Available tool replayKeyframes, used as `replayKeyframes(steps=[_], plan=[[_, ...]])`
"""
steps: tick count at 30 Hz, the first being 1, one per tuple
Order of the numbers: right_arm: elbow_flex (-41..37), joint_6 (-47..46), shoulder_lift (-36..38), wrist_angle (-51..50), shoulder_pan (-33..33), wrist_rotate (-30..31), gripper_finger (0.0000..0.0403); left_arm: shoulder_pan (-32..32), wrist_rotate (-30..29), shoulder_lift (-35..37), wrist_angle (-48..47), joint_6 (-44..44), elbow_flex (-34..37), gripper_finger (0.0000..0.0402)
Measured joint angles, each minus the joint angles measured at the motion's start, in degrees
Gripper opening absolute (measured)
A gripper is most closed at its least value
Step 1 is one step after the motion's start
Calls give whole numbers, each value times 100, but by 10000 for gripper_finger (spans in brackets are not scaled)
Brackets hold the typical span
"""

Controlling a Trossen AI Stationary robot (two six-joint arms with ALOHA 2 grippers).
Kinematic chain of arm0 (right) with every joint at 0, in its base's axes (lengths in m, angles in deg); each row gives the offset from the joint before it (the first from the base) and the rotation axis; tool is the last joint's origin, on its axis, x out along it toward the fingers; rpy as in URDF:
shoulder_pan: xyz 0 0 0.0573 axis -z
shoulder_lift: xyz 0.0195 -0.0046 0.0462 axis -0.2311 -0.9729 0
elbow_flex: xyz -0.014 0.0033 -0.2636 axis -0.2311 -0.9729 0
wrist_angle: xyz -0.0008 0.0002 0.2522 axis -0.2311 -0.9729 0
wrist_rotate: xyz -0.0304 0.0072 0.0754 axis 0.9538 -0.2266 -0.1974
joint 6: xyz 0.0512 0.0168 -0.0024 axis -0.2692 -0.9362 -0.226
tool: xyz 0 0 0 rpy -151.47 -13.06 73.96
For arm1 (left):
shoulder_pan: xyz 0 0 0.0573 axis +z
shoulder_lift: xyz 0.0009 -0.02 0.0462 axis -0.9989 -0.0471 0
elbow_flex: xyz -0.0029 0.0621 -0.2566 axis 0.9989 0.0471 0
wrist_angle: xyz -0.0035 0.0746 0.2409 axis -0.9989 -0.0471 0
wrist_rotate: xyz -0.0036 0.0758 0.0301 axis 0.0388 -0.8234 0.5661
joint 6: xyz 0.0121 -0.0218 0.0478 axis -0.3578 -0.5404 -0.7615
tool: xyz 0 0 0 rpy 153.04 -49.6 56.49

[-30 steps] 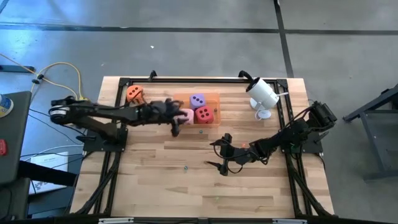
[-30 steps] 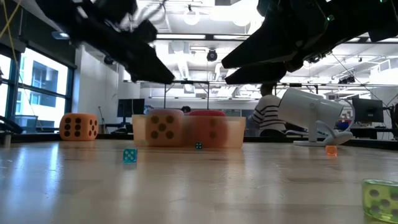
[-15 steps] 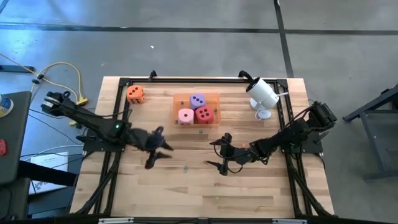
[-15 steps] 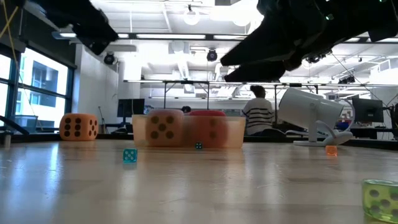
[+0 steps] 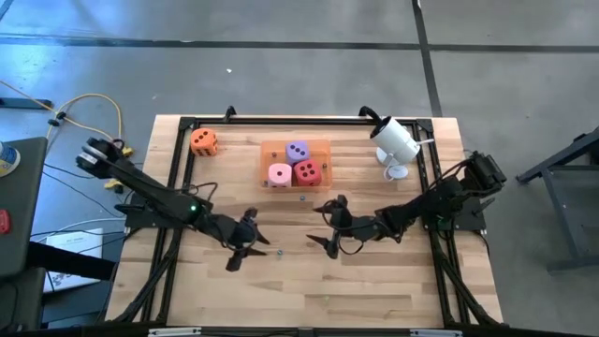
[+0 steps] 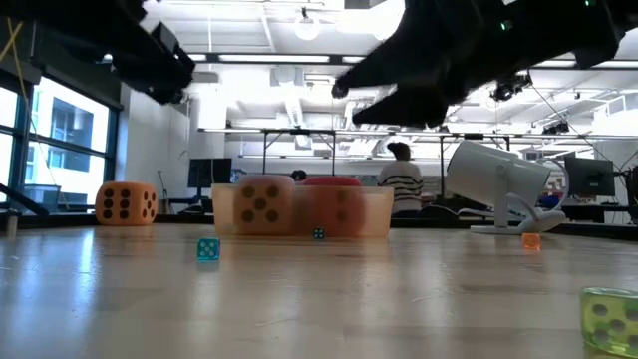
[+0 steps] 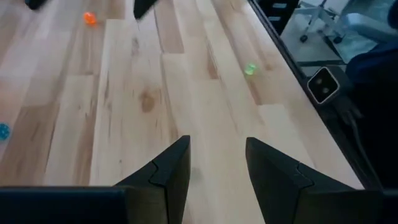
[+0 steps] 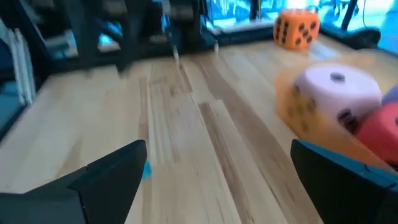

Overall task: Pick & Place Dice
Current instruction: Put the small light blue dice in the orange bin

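While the left gripper [image 5: 245, 245] hangs part-open and empty over bare table [image 5: 393, 281], the orange die [image 5: 203, 141] sits well apart at its 11 o'clock. Pink [image 5: 280, 174], red [image 5: 307, 172] and purple [image 5: 298, 151] dice lie in the tray [image 5: 323, 145], at 12 o'clock from the wide-open, empty right gripper [image 5: 323, 225].

A light wooden table [image 5: 374, 281] carries a translucent orange tray [image 5: 323, 148] near twelve o'clock, an orange die [image 5: 203, 141] at ten o'clock, and a white camera [image 5: 396, 142] at two o'clock.

Bare table front [image 5: 281, 290], tray [image 5: 323, 145] (three dice inside) blocking the back, white camera [image 5: 397, 142] right
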Motion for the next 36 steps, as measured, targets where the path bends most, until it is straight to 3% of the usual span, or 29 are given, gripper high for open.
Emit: replayKeyframes(steps=[7, 13, 20, 28, 36], plan=[[2, 67, 0, 397, 39, -253, 393, 48, -3, -726, 520, 594, -2, 149], [2, 212, 10, 529, -90, -497, 393, 44, 22, -1115, 1314, 577, -6, 149], [2, 1162, 92, 716, -642, 792, 393, -80, -514, -1248, 1523, 404, 0, 153], [4, 1687, 111, 709, -1270, 2023, 393, -331, -542, -1846, 2197, -1072, -4, 154], [4, 1872, 109, 683, -1541, 2631, 393, -149, -491, -2168, 2549, -169, -4, 154]])
